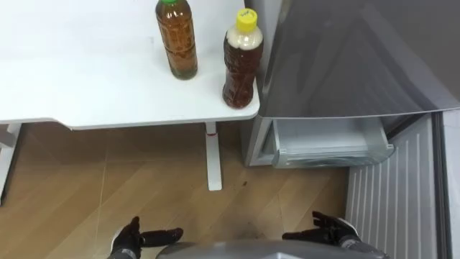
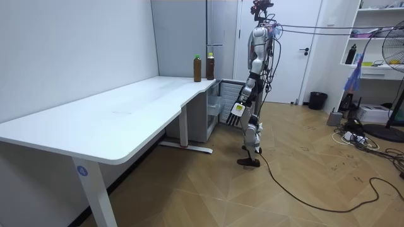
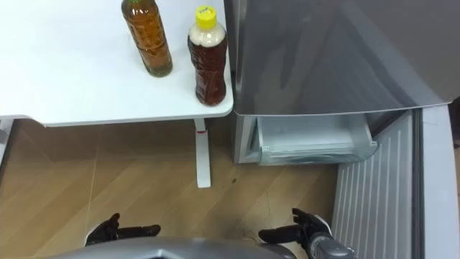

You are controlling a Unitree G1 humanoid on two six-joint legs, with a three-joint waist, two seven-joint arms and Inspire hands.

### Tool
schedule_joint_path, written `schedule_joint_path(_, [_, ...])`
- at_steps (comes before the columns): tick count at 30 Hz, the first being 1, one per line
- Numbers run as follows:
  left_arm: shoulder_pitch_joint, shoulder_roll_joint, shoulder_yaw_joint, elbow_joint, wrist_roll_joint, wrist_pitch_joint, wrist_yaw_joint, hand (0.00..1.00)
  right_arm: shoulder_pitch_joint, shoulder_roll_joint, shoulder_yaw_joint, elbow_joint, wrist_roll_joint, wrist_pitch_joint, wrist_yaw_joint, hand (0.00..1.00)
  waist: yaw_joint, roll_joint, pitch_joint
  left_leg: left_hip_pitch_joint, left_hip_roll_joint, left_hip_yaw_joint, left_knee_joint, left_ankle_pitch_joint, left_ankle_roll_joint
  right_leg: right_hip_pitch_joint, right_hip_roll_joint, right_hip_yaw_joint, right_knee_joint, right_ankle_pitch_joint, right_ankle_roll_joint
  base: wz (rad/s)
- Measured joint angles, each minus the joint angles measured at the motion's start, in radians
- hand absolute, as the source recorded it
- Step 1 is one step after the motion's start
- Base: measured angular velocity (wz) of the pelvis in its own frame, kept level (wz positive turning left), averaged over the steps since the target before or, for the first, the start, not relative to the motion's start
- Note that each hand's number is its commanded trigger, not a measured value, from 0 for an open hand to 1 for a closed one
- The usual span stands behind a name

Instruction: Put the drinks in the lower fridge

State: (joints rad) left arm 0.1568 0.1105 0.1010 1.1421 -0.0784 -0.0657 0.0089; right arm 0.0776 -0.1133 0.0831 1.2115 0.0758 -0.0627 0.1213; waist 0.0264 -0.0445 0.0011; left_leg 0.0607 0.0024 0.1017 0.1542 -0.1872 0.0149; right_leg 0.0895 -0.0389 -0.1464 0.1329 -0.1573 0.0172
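- Left eye view: my left hand (image 1: 140, 237) and right hand (image 1: 329, 232) sit low by my waist, fingers loosely apart, pointing inward, holding nothing; the green-capped bottle (image 1: 177, 39) and yellow-capped bottle (image 1: 241, 61) stand upright on the white desk (image 1: 72, 86), near its corner beside the fridge (image 1: 345, 57)
- Room view: I stand at the desk's end facing the fridge, arms hanging
- Right eye view: the lower door (image 3: 374, 201) stands open on my right, a pale drawer (image 3: 313, 144) showing inside
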Motion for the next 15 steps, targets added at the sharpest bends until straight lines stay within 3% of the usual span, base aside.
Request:
schedule_joint_path(6, [0.004,-0.001,0.020,-0.001,-0.011,-0.001,0.005,0.00,0.002,0.006,0.001,0.000,-0.001,0.000,-0.003,0.00,0.009,-0.007,-0.0027,-0.005,-0.002,-0.009,0.005,0.000,0.000,0.003,-0.001,-0.010,-0.001,-0.001,0.001,0.05])
schedule_joint_path(15, [0.020,-0.004,0.045,-0.003,-0.038,-0.002,0.030,0.00,0.002,0.008,-0.026,0.012,-0.001,0.000,-0.013,0.00,0.008,-0.001,-0.0031,-0.005,-0.002,-0.026,0.014,0.000,0.000,0.016,-0.002,-0.020,-0.001,-0.004,-0.001,0.06])
